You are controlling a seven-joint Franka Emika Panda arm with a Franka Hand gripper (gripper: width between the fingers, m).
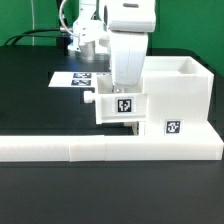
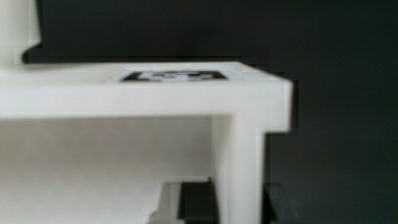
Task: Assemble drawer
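Observation:
The large white drawer housing (image 1: 175,92) stands at the exterior view's right, behind the border bar, with a tag low on its front. A smaller white tray (image 1: 122,107) with a square tag and a round knob (image 1: 90,98) sits against the housing's left side. My gripper (image 1: 124,90) comes straight down onto the tray. In the wrist view a thin white upright wall of the tray (image 2: 238,160) runs between my dark fingers (image 2: 196,203), and my gripper (image 2: 237,206) is shut on it. A tagged white top face (image 2: 178,76) lies beyond.
The long low white L-shaped border bar (image 1: 100,149) runs along the front of the black table. The marker board (image 1: 72,78) lies flat behind the tray at the exterior view's left. Cables and the arm's base stand at the back.

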